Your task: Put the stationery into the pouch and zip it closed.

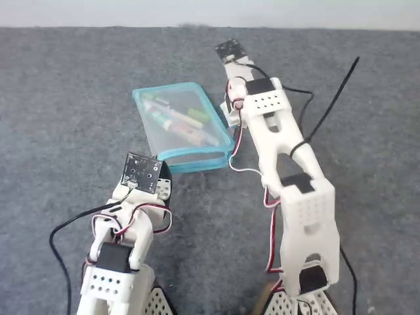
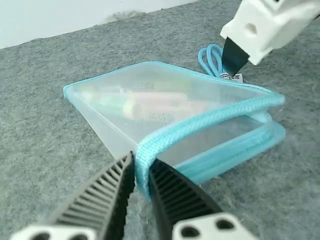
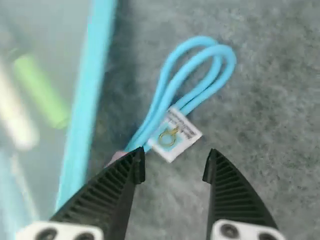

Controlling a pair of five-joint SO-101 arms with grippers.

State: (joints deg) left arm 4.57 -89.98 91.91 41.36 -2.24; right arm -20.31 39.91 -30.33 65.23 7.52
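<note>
Table (image 1: 59, 98) — bears everything listed below.
Pouch (image 1: 172, 143) — lies flat on the table near its middle, between the two arms.
Stationery (image 1: 180, 118) — inside the pouch, lying along its length.
Loop cord (image 3: 197, 70) — on the table just beside the pouch's far right edge (where it joins the pouch is hidden); a tag (image 3: 175, 134) sits at the end nearer the pouch.
Left gripper (image 2: 141, 167) — at the pouch's near corner, jaws pinched on the edge trim.
Right gripper (image 3: 172, 162) — above the cord, fingers spread to either side of the tag.
Left arm (image 1: 121, 256) — in front of the pouch, to the left.
Right arm (image 1: 295, 190) — alongside the pouch's right edge.
</note>
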